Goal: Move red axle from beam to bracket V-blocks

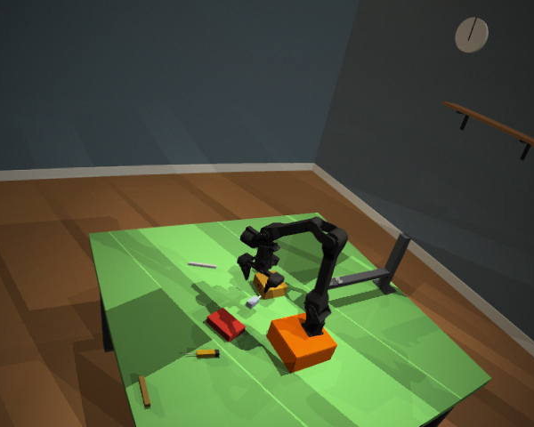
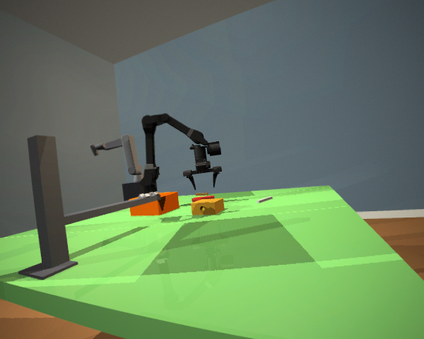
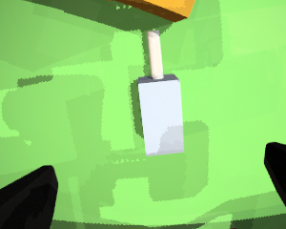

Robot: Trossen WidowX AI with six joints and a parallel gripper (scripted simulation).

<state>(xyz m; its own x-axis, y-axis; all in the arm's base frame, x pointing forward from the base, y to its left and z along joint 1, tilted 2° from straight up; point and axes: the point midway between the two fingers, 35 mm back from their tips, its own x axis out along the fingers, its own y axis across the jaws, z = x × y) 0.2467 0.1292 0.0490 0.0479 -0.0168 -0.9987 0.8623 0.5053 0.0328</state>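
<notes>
We see the black gripper [image 1: 256, 284] [image 2: 204, 188] [image 3: 164, 167] pointing down above the smooth green tabletop [image 1: 373, 386] [image 2: 278, 292] [image 3: 238, 105], its tapered fingers wide apart with nothing between them. Near it lies an amber-yellow rectangular block [image 1: 274, 292] [image 2: 214, 207] [image 3: 173, 7] with a round hole in one face; what sits inside the hole we cannot tell. The red axle we cannot pick out with certainty, so we cannot say where it lies.

Beside the amber block we see a pale, flat-faced block [image 1: 252, 302] [image 3: 162, 114] with a slim, whitish round rod [image 3: 155, 57] reaching from one end toward the amber block. Our black jointed arm [image 1: 327, 270] [image 2: 150, 145] rises from a matte orange box [image 1: 299, 349] [image 2: 150, 206]. The dark grey bracket [image 1: 398, 257] [image 2: 47, 200], an upright square post with a horizontal bar, carries small whitish pieces [image 1: 337, 280] [image 2: 149, 195] at the bar's end.

Elsewhere on the green lie a flat red rectangular slab [image 1: 225, 324] [image 2: 205, 198], a yellow-handled screwdriver [image 1: 207, 353], a brown stick [image 1: 143, 391] [image 2: 201, 193] — and a thin light-grey bar [image 1: 202, 265] [image 2: 265, 199].
</notes>
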